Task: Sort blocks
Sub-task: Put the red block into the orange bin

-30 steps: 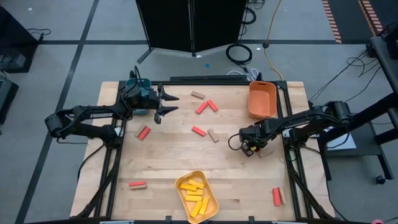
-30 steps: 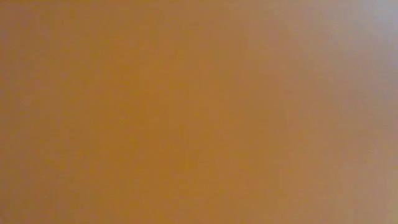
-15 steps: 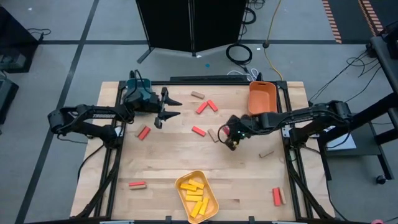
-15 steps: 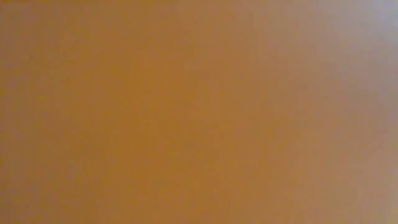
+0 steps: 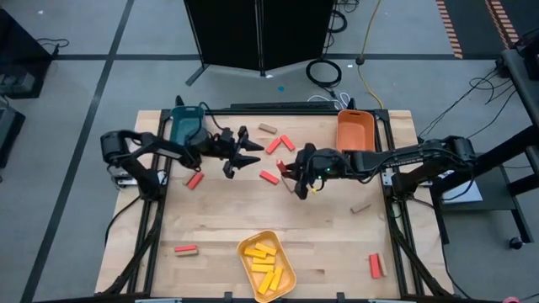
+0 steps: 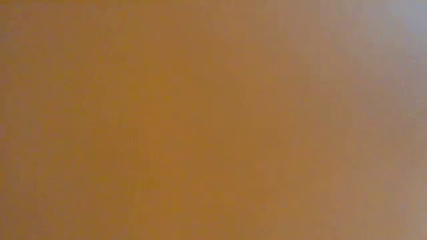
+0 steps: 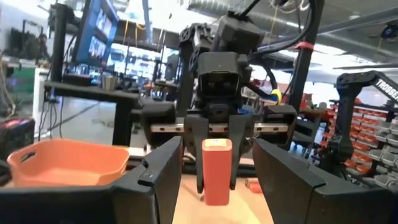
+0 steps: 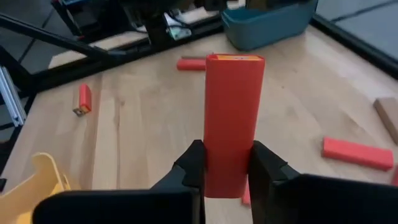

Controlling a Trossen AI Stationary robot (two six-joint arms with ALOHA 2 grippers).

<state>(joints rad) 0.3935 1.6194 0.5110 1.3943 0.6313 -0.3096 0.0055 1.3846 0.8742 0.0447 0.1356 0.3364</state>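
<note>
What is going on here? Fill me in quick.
Two robot arms are sorting blocks on a wooden table. The right gripper is shut on a red block, held upright mid-table facing the left gripper, which is open and empty. Yellow blocks already fill the yellow tray; red and tan ones lie scattered.

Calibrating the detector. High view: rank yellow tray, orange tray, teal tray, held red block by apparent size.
1. yellow tray
2. orange tray
3. teal tray, though the left arm hides part of it, so its rank against the orange tray is unsure
4. red block in the right tool
</note>
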